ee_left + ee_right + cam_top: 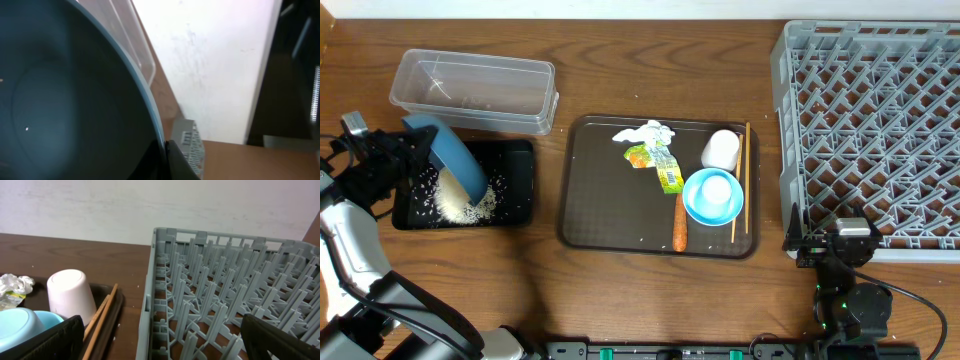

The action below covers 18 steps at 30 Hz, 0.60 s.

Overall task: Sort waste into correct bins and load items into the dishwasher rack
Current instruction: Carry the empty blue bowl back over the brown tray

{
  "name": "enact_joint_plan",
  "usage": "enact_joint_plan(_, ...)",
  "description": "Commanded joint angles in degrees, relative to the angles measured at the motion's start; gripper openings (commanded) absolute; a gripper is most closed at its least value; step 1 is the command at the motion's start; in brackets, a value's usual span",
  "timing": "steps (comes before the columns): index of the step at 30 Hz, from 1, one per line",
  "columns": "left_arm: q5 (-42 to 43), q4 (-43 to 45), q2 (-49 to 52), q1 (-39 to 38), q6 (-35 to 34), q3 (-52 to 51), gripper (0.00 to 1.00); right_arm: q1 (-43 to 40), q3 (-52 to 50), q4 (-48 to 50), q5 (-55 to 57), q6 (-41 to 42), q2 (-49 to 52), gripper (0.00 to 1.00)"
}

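Note:
The dark blue dish (458,162) stands tilted on edge over the black tray (520,185), with my left gripper (420,145) shut on its rim. White rice (460,200) lies piled in that tray below the dish. In the left wrist view the dish (60,100) fills the left side, and its rim is pinched in the left gripper (166,157). My right gripper (830,238) stands open and empty at the grey rack's (875,130) near left corner; the right wrist view shows the right gripper (165,347) straddling the wall of the rack (225,290).
The clear tub (475,92) sits behind the black tray. On the brown serving tray (600,200) lie a tissue (645,132), a wrapper (660,165), a carrot (679,222), a light blue bowl (712,195), a white cup (721,150) and chopsticks (740,180).

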Motion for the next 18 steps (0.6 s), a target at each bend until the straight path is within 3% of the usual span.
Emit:
enact_joint_plan(1,5.75,2.40,-0.33,-0.04,-4.74,0.70,0.06,0.42,-0.09,-0.17,0.39,-0.72,-0.09,0.99)
enact_joint_plan(9,7.58,5.38,0.52,0.63,-7.63,0.70,0.06,0.42,-0.09,-0.17,0.42,-0.72,-0.09,0.99)
enact_joint_plan(12,11.61,5.40,0.52,0.63,-12.35,0.70,0.06,0.42,-0.09,-0.17,0.39,-0.72,-0.09,0.99)
enact_joint_plan(18,9.40,5.44,0.61,1.11,-13.81,0.68,0.06,0.42,-0.09,-0.17,0.42,-0.72,-0.09,0.99)
